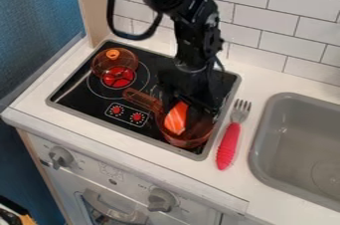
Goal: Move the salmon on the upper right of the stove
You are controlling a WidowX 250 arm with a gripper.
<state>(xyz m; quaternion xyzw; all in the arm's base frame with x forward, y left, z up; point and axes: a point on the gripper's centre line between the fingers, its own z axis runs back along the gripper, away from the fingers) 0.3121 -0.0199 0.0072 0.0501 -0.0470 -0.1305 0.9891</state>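
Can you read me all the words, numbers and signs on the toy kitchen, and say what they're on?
None that I can quote.
Oven's front panel: faint marks, too small to read.
Beside the right-hand knob: tiny marks, too small to read.
Stove: white rings and a box, no readable letters.

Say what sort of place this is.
Probably a toy kitchen: a black stovetop with red printed burners, a grey rectangular sink basin, and grey plastic oven knobs on the white front.

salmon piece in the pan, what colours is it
Orange with pale stripes; the camera view shows the salmon best.
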